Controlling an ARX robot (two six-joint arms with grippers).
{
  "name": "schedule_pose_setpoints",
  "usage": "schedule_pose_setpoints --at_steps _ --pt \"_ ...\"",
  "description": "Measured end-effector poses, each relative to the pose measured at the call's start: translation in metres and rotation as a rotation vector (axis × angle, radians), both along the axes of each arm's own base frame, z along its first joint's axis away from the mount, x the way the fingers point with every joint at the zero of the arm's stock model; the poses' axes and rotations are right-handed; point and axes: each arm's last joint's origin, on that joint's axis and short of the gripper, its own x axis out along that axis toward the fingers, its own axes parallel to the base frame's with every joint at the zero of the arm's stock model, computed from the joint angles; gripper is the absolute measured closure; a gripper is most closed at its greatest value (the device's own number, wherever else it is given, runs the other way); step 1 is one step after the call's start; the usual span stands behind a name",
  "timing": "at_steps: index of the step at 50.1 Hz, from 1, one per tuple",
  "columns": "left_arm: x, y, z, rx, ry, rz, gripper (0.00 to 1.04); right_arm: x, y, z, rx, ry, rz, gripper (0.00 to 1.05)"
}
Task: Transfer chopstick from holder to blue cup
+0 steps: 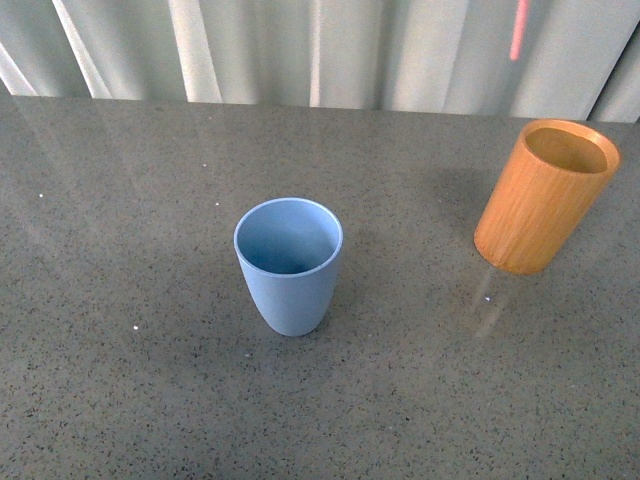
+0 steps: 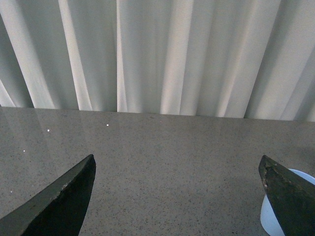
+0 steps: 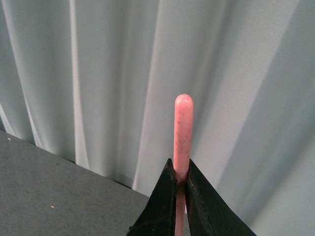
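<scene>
- The blue cup [image 1: 288, 265] stands upright on the grey speckled table [image 1: 120, 380], with its mouth open to the front camera. Its inside looks bare as far as the view reaches.
- The holder [image 1: 545, 195] stands on the table to the right of the blue cup and a little farther back, well apart from it. Only part of its inside shows, and the near wall hides the bottom.
- The chopstick [image 1: 519, 30] is up in the air, high above the table, to the right of the blue cup and about over the holder. In the front view only a short pink piece of it shows against the curtain [image 1: 300, 50]. This piece is blurred and cut off by the picture's top edge.
- The right gripper [image 3: 180, 167] pinches the chopstick [image 3: 183, 128] between its two dark fingers [image 3: 162, 206]. The rounded pink end stands out past the fingertips. The other end runs down between the fingers and is hidden, so I cannot tell how far it reaches.
- The left gripper [image 2: 176, 160] is spread wide and holds nothing; only bare table is between its fingers [image 2: 59, 206].
- In the left wrist view a small part of the blue cup [image 2: 266, 219] shows just beside one finger. This finger and the picture's edge hide most of it.
</scene>
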Motion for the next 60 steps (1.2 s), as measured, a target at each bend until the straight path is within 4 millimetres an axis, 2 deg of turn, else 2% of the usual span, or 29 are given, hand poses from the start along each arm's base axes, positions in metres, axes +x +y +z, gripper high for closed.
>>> schedule_pose_setpoints --at_steps 5,11,17,23,37,60 --pt "0.000 0.000 0.000 0.000 0.000 0.000 0.07 -0.003 0.024 0.008 0.056 0.005 0.054 1.03" --pt "0.000 0.000 0.000 0.000 0.000 0.000 0.07 -0.006 0.045 0.007 0.107 0.016 0.103 1.03" --pt "0.000 0.000 0.000 0.000 0.000 0.000 0.07 -0.006 0.063 -0.002 0.154 0.053 0.139 1.03" --pt "0.000 0.000 0.000 0.000 0.000 0.000 0.07 -0.008 0.080 -0.023 0.215 0.126 0.160 1.03" --pt "0.000 0.000 0.000 0.000 0.000 0.000 0.07 -0.014 0.087 -0.044 0.262 0.188 0.164 1.03" --pt "0.000 0.000 0.000 0.000 0.000 0.000 0.07 -0.021 0.086 -0.060 0.284 0.226 0.137 1.03"
